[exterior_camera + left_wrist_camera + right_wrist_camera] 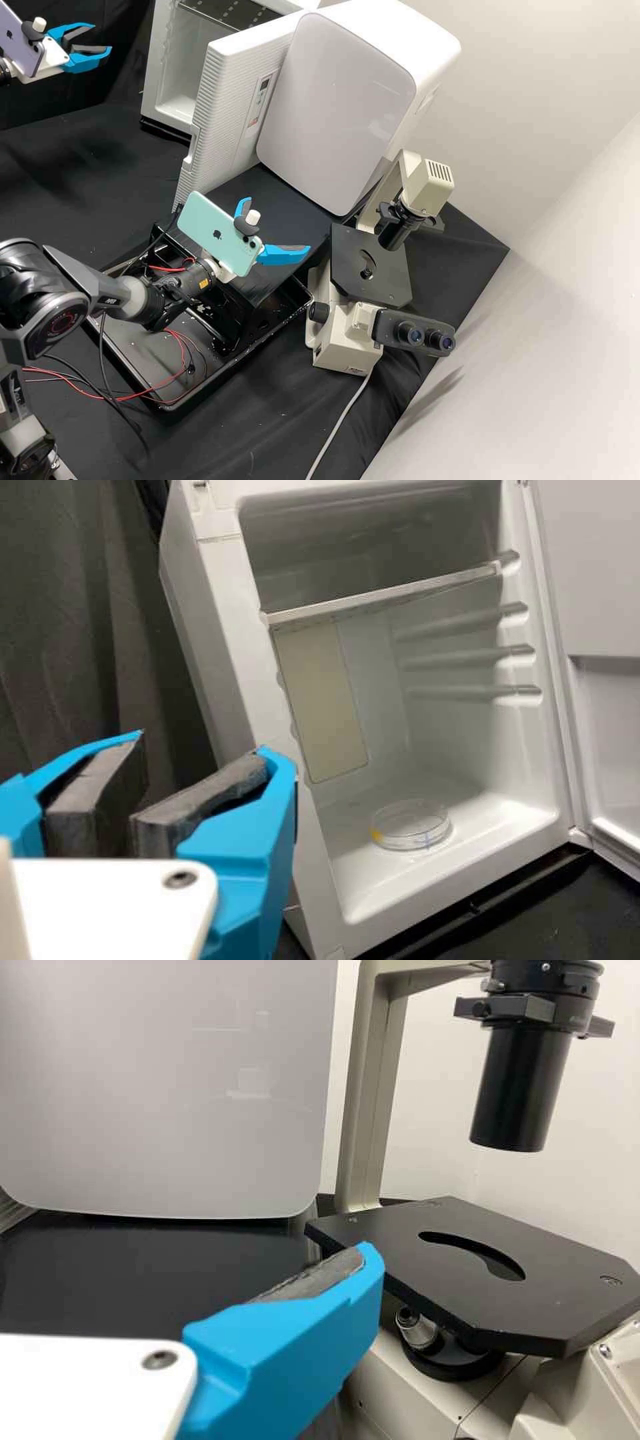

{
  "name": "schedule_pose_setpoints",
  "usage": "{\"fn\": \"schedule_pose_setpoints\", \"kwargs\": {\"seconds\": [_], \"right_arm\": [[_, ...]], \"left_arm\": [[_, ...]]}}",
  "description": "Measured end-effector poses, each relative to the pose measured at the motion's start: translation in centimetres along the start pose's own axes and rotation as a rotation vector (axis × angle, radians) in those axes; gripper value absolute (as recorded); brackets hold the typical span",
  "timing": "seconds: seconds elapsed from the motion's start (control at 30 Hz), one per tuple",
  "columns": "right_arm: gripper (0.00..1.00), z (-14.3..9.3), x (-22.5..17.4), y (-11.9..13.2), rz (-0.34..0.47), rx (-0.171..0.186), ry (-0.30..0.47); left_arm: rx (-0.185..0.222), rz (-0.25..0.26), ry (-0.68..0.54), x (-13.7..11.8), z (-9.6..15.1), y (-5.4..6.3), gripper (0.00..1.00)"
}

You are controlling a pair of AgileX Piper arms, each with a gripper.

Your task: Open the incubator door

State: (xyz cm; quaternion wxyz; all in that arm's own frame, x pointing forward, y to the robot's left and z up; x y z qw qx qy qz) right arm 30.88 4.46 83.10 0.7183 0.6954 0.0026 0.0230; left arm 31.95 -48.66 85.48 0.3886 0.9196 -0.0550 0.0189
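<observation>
Standing wide open, the white incubator (235, 650) is showing its pale interior, and its ribbed door (233, 87) is hanging swung out from the cabinet, beside the big white appliance (333, 100) with the smooth front. The left gripper (102, 38) is pointing toward the cabinet's open side from a little way off, touching neither cabinet nor door; its jaws are standing parted, with nothing between the dark pads (205, 795).

Inside the incubator, a shelf (385, 595) is spanning the upper part, and a clear round dish (412, 825) is lying flat on the cabinet floor.

The right gripper (278, 224) is hovering near the microscope (430, 180), in front of the appliance, its jaws spread wide and holding nothing. A mint-green phone (217, 233) is riding on this gripper's mount, and a purple phone (23, 50) is riding on the left one's.

A black tray (157, 400) is sitting on the cloth-covered bench (67, 160) beside the microscope, with red wires (180, 343) looping across it. A pale cable (340, 420) is trailing from the microscope over the black cloth.
</observation>
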Motion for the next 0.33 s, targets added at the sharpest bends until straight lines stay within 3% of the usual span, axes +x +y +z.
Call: {"fn": "schedule_pose_setpoints", "kwargs": {"seconds": [0.13, 0.23, 0.33], "right_arm": [[1.0, 0.0, 0.0, 0.0, 0.0, 0.0, 0.0], [1.0, 0.0, 0.0, 0.0, 0.0, 0.0, 0.0], [1.0, 0.0, 0.0, 0.0, 0.0, 0.0, 0.0]], "left_arm": [[-0.005, 0.053, 0.0, -0.9, 0.6, 0.0, 1.0], [-0.015, 0.121, 0.004, -1.6, 0.6, -0.1, 1.0], [-0.071, 0.16, 0.02, -1.9, 0.5, -0.1, 1.0]]}}
